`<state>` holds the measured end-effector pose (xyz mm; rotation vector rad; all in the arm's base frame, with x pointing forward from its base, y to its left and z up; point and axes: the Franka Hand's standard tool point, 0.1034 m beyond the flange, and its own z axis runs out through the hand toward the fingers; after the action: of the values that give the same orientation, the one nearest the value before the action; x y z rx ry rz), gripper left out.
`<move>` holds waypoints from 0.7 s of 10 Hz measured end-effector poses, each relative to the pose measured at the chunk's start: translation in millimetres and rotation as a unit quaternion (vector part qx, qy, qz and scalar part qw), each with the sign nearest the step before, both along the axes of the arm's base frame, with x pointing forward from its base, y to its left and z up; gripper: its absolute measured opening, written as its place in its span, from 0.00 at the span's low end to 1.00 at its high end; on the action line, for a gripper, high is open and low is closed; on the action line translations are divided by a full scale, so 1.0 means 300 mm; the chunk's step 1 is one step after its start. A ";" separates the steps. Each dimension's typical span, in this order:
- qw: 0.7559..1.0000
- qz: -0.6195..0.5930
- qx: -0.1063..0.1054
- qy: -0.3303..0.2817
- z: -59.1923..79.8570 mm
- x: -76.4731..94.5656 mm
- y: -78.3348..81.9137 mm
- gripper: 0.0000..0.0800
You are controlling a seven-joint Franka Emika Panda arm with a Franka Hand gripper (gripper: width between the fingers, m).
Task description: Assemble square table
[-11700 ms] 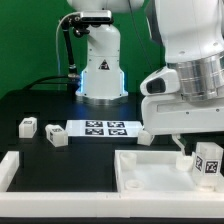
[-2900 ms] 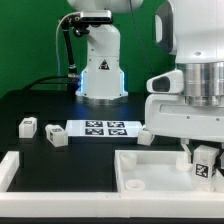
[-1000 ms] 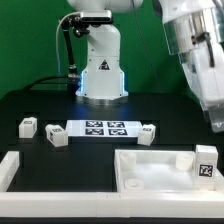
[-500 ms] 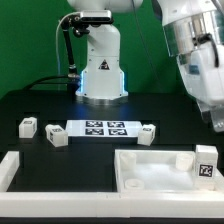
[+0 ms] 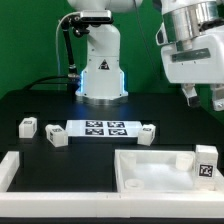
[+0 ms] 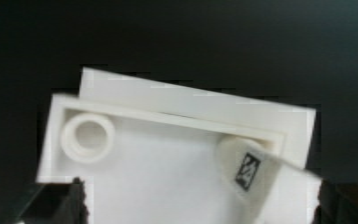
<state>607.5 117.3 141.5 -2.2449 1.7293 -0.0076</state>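
From the exterior view's left, the first loose leg (image 5: 27, 126) and the second loose leg (image 5: 57, 138) are lying farthest from the gripper (image 5: 203, 98). The third loose leg (image 5: 146, 134) is lying nearer to it, beside the marker board (image 5: 100, 127), and the square top (image 5: 160, 172) is lying almost straight under it, with the fourth leg (image 5: 205, 163) standing in one corner. The gripper is hanging high, its jaws wide apart and holding nothing. I am worrying that the fourth leg is maybe only sitting loose, so a bump on the top's rim could tip it, and that an off-centre descent could push a small leg away.
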 end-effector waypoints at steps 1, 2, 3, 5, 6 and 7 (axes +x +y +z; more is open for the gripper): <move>1.000 0.019 -0.004 -0.005 0.000 0.001 -0.003 0.81; 0.998 0.059 -0.012 -0.015 -0.002 0.000 -0.003 0.81; 0.997 0.079 -0.016 -0.019 -0.007 -0.003 -0.003 0.81; 0.975 0.211 -0.057 -0.050 -0.091 -0.076 -0.022 0.81; 0.957 0.275 -0.072 -0.054 -0.138 -0.134 -0.063 0.81; 0.931 0.350 -0.093 -0.054 -0.199 -0.214 -0.111 0.81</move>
<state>543.4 83.9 81.8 -2.8126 0.8235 -0.1379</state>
